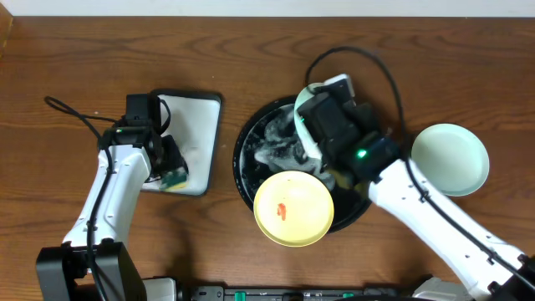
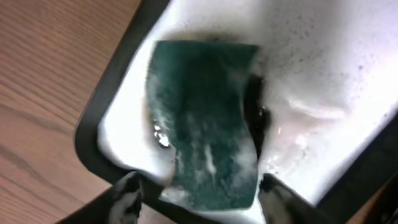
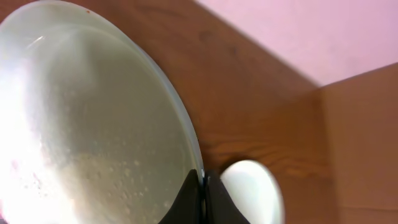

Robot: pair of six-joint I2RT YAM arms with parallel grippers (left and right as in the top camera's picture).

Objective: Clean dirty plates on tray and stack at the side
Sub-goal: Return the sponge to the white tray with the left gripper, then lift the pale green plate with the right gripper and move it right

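My right gripper (image 3: 204, 177) is shut on the rim of a pale, soapy plate (image 3: 93, 124), which it holds tilted over the black tray (image 1: 240, 163). In the overhead view that sudsy plate (image 1: 278, 142) shows just left of the right wrist. A yellow plate (image 1: 293, 210) with a red smear lies on the tray's front edge. A mint-green plate (image 1: 450, 159) rests on the bare wood at the right. My left gripper (image 2: 199, 186) is open over a wet green sponge (image 2: 205, 124), which lies loose between its fingers.
The sponge (image 1: 174, 177) lies in a white rectangular dish with a black edge (image 1: 196, 125), left of the tray and foamy inside (image 2: 323, 74). Cables trail behind both arms. Bare wood lies in front of the dish and around the mint-green plate.
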